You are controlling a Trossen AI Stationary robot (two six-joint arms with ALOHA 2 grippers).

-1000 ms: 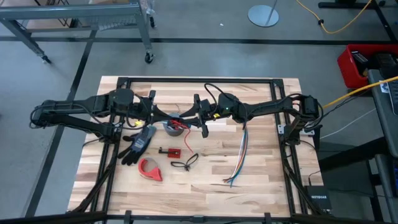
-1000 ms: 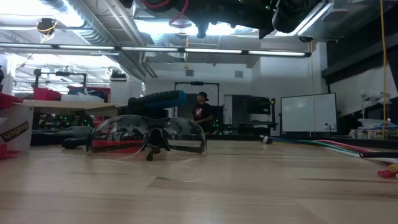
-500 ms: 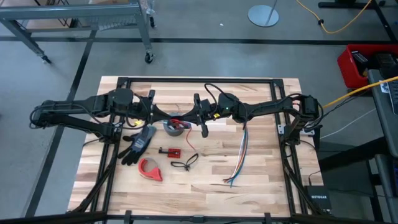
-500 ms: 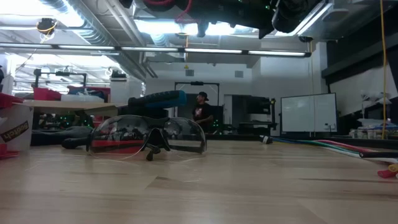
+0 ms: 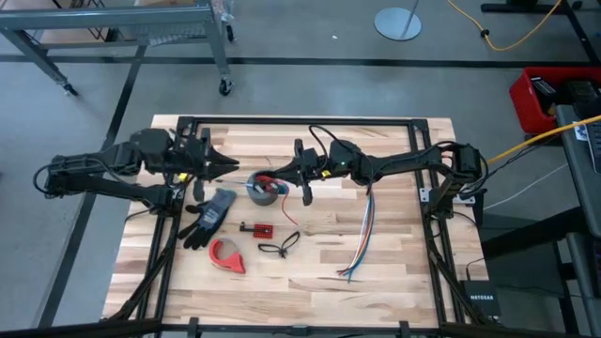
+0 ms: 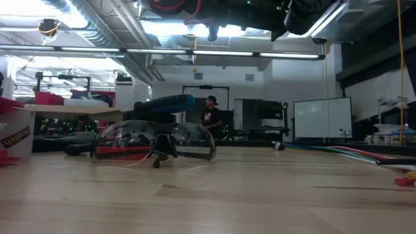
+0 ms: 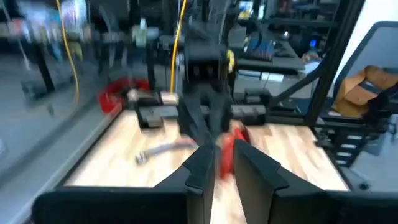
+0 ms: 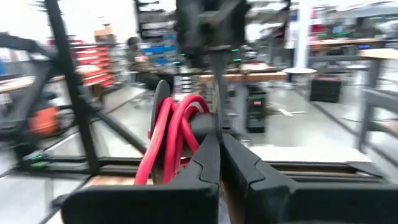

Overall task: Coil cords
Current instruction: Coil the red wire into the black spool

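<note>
The left gripper (image 5: pixel 228 167) has pulled back, fingers nearly closed and empty. The right gripper (image 5: pixel 267 181) alone grips the red cord (image 5: pixel 269 184), coiled above the tabletop (image 5: pixel 394 244); coiling looks nearly finished.

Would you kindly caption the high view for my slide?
Right gripper holds the red cord above the grey tape roll; left gripper is apart from it.

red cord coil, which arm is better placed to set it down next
Right, probably. The right gripper is at the red cord coil above the grey tape roll, fingers closed on it. The left gripper sits apart toward the table's left.
</note>
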